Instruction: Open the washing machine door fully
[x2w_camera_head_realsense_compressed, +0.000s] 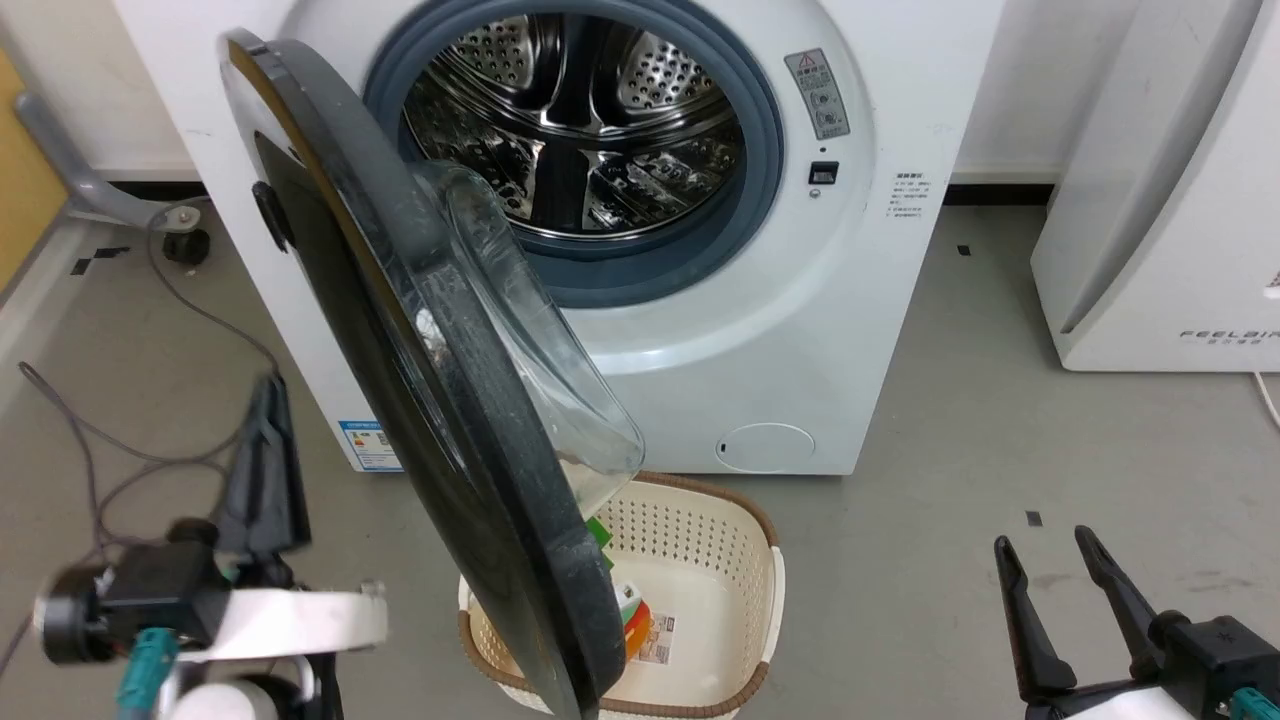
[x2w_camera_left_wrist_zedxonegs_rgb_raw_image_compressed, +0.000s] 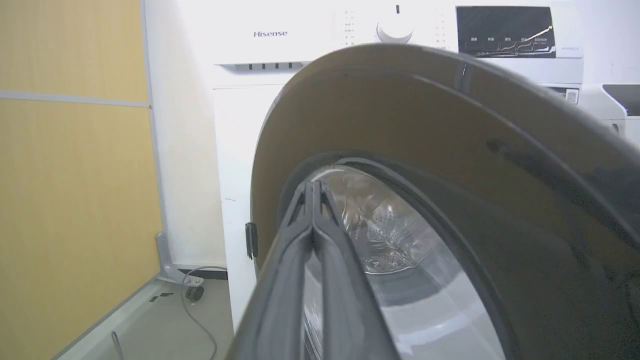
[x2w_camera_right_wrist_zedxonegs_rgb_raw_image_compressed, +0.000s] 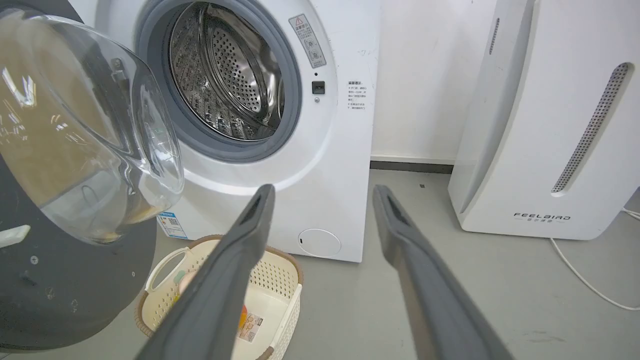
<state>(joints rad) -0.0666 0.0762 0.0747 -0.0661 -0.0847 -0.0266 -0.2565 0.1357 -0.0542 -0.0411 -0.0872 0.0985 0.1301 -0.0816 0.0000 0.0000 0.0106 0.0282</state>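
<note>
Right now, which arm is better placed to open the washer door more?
Probably left: the left gripper, shut, is close beside the outer face of the washing machine door, able to draw it wider. The right gripper sits open, far off.

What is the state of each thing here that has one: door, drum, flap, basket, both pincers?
washing machine door: open, swung well away from the opening
drum: uncovered
round flap: closed
basket: upright, few items inside
left pincer: shut, holding nothing
right pincer: open, holding nothing
</note>
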